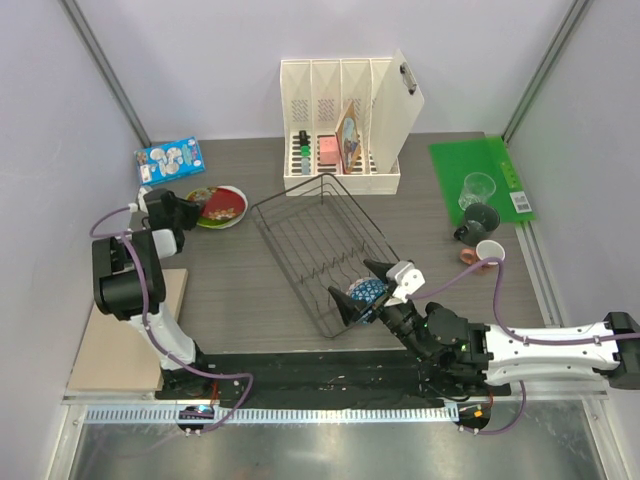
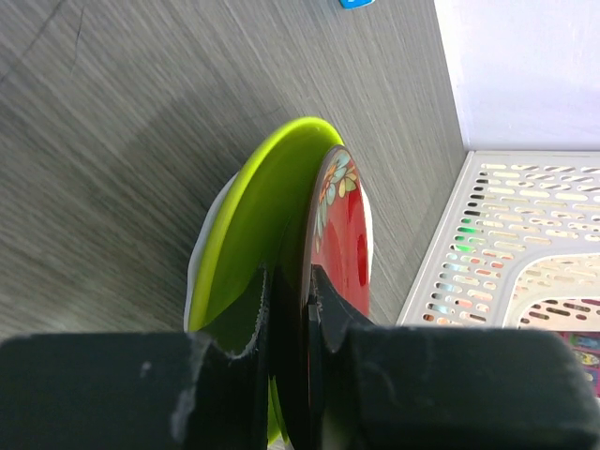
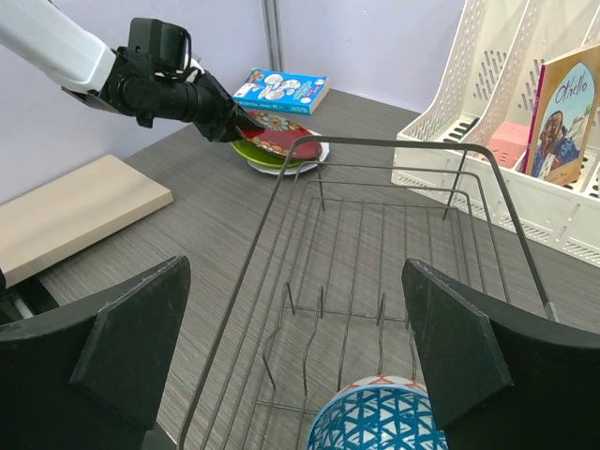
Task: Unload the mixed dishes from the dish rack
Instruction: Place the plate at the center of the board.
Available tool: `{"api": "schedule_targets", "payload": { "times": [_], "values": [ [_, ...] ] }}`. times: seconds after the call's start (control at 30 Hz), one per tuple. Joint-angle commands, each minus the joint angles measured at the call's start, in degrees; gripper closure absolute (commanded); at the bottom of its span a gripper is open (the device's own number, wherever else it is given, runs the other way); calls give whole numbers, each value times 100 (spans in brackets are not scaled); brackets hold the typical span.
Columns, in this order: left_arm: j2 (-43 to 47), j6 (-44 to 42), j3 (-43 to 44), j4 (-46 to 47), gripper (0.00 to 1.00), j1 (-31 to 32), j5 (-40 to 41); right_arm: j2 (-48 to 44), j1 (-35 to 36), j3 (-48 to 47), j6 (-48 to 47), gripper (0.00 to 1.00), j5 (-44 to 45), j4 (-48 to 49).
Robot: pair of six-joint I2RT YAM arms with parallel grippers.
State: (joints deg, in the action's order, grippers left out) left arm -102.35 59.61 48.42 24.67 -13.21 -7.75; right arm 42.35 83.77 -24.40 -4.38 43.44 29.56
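The dish rack (image 1: 300, 225) lies mid-table and holds only the blue patterned bowl (image 1: 366, 293) and a red-and-white patterned bowl at its near end. My right gripper (image 1: 360, 288) is open, one finger on each side of the blue bowl (image 3: 380, 417), not touching it. My left gripper (image 1: 190, 207) is shut on the rim of the red floral plate (image 2: 342, 234), which lies on the lime-green plate (image 2: 258, 216) and the white plate (image 2: 192, 281) left of the rack. A clear glass (image 1: 478, 189), dark grey mug (image 1: 480, 220) and pink mug (image 1: 488, 253) stand at the right.
A cream slotted file holder (image 1: 340, 125) stands behind the rack. A green mat (image 1: 500, 160) lies at the back right, a wooden board (image 1: 125, 335) at the near left, and a blue packet (image 1: 170, 160) at the back left.
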Motion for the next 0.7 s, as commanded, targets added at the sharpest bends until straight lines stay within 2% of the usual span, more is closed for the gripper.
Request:
{"api": "schedule_targets", "payload": {
  "times": [0.0, 0.2, 0.43, 0.67],
  "values": [
    [-163, -47, 273, 363, 95, -85, -340, 159, -45, -82, -28, 0, 68, 454],
    [-145, 173, 220, 907, 100, -94, -596, 414, -54, -126, 34, 0, 15, 524],
    [65, 542, 80, 1778, 100, -111, -842, 494, -62, -161, 78, 0, -11, 542],
    [206, 464, -105, 1611, 100, -225, -536, 450, -71, -135, 78, 0, 15, 524]
  ]
}}
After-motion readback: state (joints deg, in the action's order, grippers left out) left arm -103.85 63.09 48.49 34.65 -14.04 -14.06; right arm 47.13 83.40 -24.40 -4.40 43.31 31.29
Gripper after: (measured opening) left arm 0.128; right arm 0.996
